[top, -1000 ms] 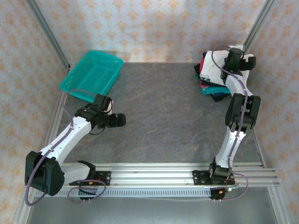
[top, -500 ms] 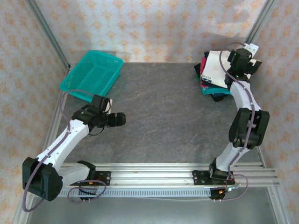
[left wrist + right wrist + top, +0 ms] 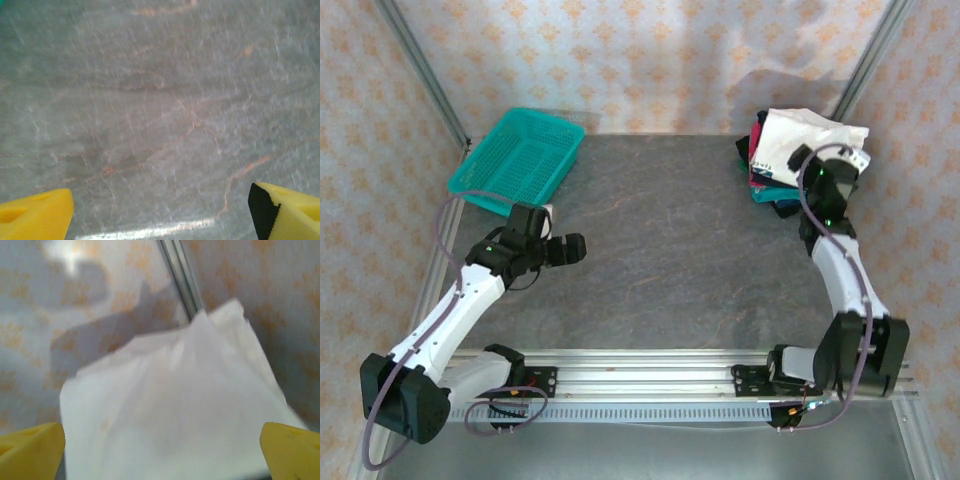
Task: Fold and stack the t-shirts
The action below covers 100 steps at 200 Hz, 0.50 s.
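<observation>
White t-shirt (image 3: pixel 805 135) rumpled atop the stack of folded tees (image 3: pixel 770 190) at the far right corner of the table (image 3: pixel 670 260), just beyond the right gripper (image 3: pixel 840 170), spread wide and empty. Left gripper (image 3: pixel 575 247) likewise released, well apart near the left edge. From overhead, red, teal and dark layers beneath; from the right wrist, blurred white cloth close ahead between yellow pads (image 3: pixel 30 447).

On the table (image 3: pixel 680 250), the basket (image 3: pixel 520 160) sat at the far-left corner and the stack of t-shirts (image 3: pixel 772 180) at the far-right corner, well apart along the table's back edge. The top t-shirt (image 3: pixel 800 135) lay loosely on that stack. The left gripper (image 3: pixel 582 247) hung over the table's left half, nearer the front than the basket. The right gripper (image 3: pixel 832 175) stood by the table's right edge, just before the stack, facing it.
</observation>
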Each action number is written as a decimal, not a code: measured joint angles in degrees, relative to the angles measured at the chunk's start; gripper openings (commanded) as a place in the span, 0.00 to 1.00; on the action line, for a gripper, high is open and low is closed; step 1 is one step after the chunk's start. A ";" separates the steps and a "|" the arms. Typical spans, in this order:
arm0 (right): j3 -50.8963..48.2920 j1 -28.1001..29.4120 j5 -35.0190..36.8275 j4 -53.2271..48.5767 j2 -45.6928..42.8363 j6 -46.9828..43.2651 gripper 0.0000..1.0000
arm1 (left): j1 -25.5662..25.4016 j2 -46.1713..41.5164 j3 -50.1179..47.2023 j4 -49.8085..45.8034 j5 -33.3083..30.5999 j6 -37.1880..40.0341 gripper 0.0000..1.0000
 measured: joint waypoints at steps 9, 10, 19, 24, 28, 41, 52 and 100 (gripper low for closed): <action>-3.45 0.96 -0.87 -2.08 -3.61 0.68 0.99 | 0.74 -0.37 0.00 1.33 -1.20 -0.22 0.93; -3.96 1.18 -0.98 -2.60 -4.26 0.83 0.99 | 0.90 -0.46 0.00 1.53 -1.49 -0.31 0.93; -6.58 2.71 -1.03 -5.64 -7.87 0.96 0.99 | 1.90 -0.63 0.00 2.86 -3.04 -0.44 0.99; -8.07 3.67 -1.03 -7.39 -9.81 1.09 0.99 | 2.49 -0.76 -0.07 3.78 -4.15 -0.48 1.00; -9.46 4.61 -1.01 -8.59 -11.67 1.07 0.99 | 2.95 -0.79 -0.11 4.44 -5.14 -0.50 1.00; -14.47 7.06 -0.98 -11.45 -18.05 1.05 0.99 | 4.35 -0.92 -0.68 6.91 -8.90 -0.11 1.00; -19.28 8.17 -0.72 -13.84 -23.82 0.70 0.99 | 5.70 -1.01 -1.79 9.75 -12.50 0.46 1.00; -32.76 8.31 5.16 -12.20 -31.39 -3.72 0.99 | 15.37 -1.03 -13.55 27.12 -23.15 3.91 1.00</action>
